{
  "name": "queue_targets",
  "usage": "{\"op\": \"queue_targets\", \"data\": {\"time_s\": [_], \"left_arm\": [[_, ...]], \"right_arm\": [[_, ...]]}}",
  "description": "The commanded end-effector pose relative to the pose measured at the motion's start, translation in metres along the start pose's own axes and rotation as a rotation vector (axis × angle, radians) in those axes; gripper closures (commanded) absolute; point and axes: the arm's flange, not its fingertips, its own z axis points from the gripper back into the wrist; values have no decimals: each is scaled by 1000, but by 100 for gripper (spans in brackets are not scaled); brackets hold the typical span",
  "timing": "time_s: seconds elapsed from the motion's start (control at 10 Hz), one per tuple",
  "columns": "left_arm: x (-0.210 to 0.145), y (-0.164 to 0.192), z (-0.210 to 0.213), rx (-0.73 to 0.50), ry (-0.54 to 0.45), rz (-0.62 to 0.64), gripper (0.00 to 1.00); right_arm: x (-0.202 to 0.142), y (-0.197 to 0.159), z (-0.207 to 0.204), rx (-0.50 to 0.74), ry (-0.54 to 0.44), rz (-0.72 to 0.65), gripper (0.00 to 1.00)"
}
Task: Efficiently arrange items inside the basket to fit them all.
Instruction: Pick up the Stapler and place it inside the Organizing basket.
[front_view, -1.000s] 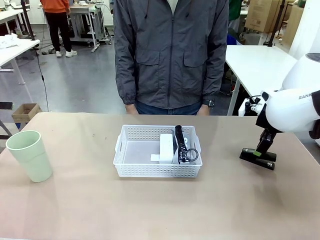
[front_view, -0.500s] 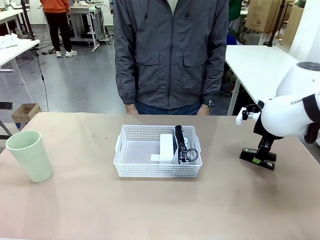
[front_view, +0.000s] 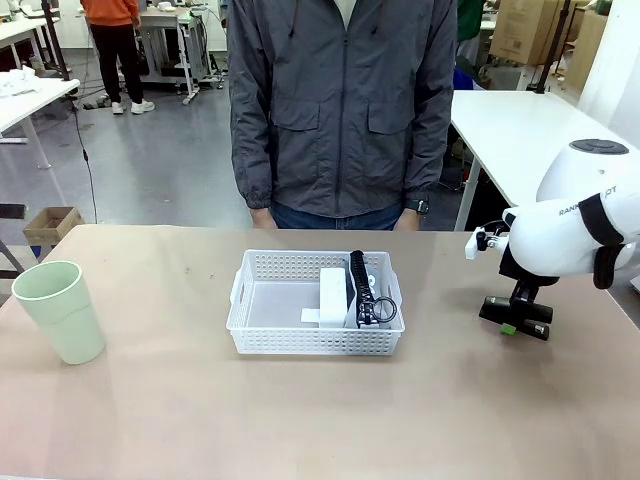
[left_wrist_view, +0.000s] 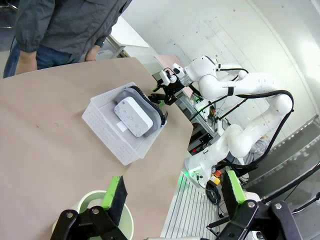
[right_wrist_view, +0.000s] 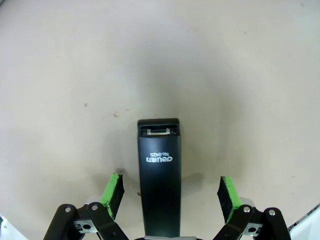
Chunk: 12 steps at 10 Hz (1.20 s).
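I count four items and one basket (front_view: 300, 341). The basket sits at the middle of the table (front_view: 200, 420), its long side facing me, and one person (front_view: 343, 110) stands behind it at the far edge. Two of the four items are inside the basket. One is the grey shoe (front_view: 356, 280), which occupies the right half and is turned so that its black sole shows as a dark strip, with the laces toward my side. The other is the small white boxy object (front_view: 332, 290), which rests against the shoe on its left. The left half of the basket floor is bare. Two items are outside the basket. The pale green cup (front_view: 58, 310) stands upright near the table's left edge, well apart from the basket. The black stapler (front_view: 535, 310) lies flat on the table to the right of the basket. The right gripper (right_wrist_view: 169, 190) is over the stapler with its claw spread wide. In the right wrist view, one green pad lies on each side of the stapler body and neither pad touches it. The left gripper (left_wrist_view: 174, 192) is also spread wide and holds nothing. In the left wrist view, it is held back from the cup, pointing nearly level.
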Motion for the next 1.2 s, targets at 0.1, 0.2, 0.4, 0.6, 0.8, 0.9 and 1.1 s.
{"op": "queue_targets", "data": {"time_s": [0.1,0.2,0.4,0.6,0.8,0.9,1.1], "left_arm": [[0,-3,2,-10,1,-13,0],[0,-3,2,-10,1,-13,0],[0,-3,2,-10,1,-13,0],[0,-3,2,-10,1,-13,0],[0,-3,2,-10,1,-13,0],[0,-3,2,-10,1,-13,0],[0,-3,2,-10,1,-13,0]], "right_arm": [[1,-4,3,-74,35,-8,0],[0,-4,0,-105,60,12,0],[2,-4,-2,-80,100,16,50],[3,-4,-2,-69,96,17,100],[5,-4,-4,-61,91,29,100],[5,-4,-4,-58,92,31,96],[5,-5,-5,-53,96,20,100]]}}
